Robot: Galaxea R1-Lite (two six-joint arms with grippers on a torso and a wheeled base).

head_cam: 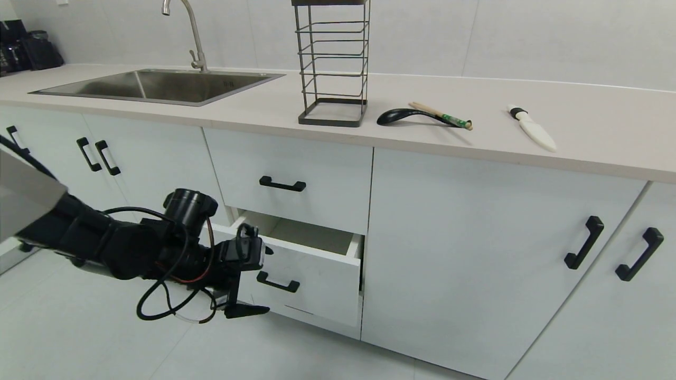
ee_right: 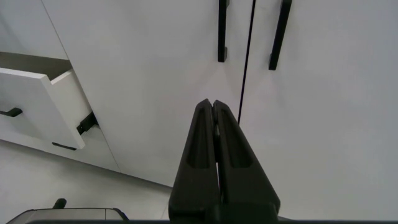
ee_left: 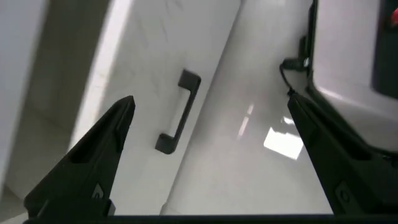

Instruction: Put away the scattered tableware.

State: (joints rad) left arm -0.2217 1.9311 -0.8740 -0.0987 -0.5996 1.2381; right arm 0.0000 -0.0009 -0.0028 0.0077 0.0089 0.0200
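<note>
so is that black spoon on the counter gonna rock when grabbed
Probably: the black spoon arches off the counter, so pressing may rock it. It looks glossy, perhaps slippery. The chopsticks overlapping it would likely shift too.

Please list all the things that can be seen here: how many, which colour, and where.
counter: 1, pale, along the wall
sink with tap: 1, steel, counter's left part
rack: 1, dark wire, right of sink
spoon: 1, black, right of rack
chopsticks: 1 pair, wooden, by spoon's handle
knife: 1, white, farther right
drawers: 2, white, under rack; lower one open
left gripper: black, open, before the open drawer
right gripper: black, shut, facing cabinet doors
</note>
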